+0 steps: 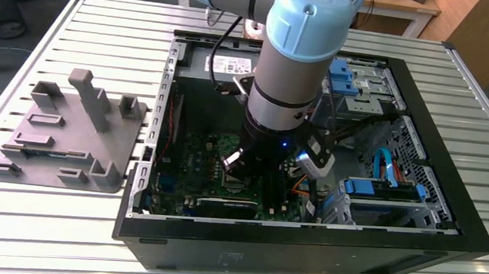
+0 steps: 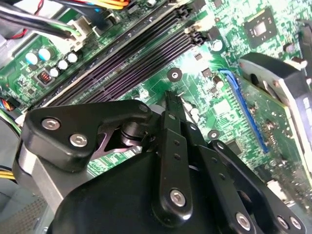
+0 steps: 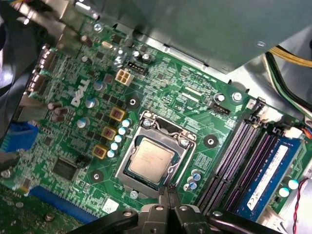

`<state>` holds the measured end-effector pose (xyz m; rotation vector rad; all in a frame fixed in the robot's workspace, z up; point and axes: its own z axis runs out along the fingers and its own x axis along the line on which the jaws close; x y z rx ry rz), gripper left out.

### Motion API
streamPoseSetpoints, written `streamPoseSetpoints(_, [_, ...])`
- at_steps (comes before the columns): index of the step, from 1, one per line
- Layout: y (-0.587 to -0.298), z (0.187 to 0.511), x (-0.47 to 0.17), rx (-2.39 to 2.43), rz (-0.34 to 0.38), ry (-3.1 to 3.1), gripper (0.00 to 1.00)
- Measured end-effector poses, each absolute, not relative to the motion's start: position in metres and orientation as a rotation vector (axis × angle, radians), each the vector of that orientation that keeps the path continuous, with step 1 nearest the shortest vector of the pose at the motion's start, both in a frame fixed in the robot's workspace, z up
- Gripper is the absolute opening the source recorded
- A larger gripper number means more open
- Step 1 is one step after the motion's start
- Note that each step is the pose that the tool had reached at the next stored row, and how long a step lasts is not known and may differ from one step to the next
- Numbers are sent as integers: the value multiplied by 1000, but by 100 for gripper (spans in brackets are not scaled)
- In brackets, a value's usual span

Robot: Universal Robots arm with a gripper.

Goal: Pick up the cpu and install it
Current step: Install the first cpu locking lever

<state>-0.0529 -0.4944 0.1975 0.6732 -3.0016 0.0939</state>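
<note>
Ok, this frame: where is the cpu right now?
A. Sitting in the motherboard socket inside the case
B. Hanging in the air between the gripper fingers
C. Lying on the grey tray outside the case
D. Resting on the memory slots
A: in the first wrist view the cpu lies flat inside the socket frame on the motherboard, with the gripper just beside it.

the cpu (image 3: 150, 159) has a dull brushed silver metal top, framed by a shiny metal socket frame (image 3: 155, 152). the motherboard (image 3: 161, 92) is glossy green. the gripper (image 2: 171, 108) looks like matt black metal. the tray (image 1: 64, 134) is matt grey plastic on a ribbed metal desk (image 1: 49, 227).
</note>
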Motion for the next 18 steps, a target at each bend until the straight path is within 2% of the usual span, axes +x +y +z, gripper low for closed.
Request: streamPoseSetpoints(18, [-496,194,-49,506,90,-3031,11])
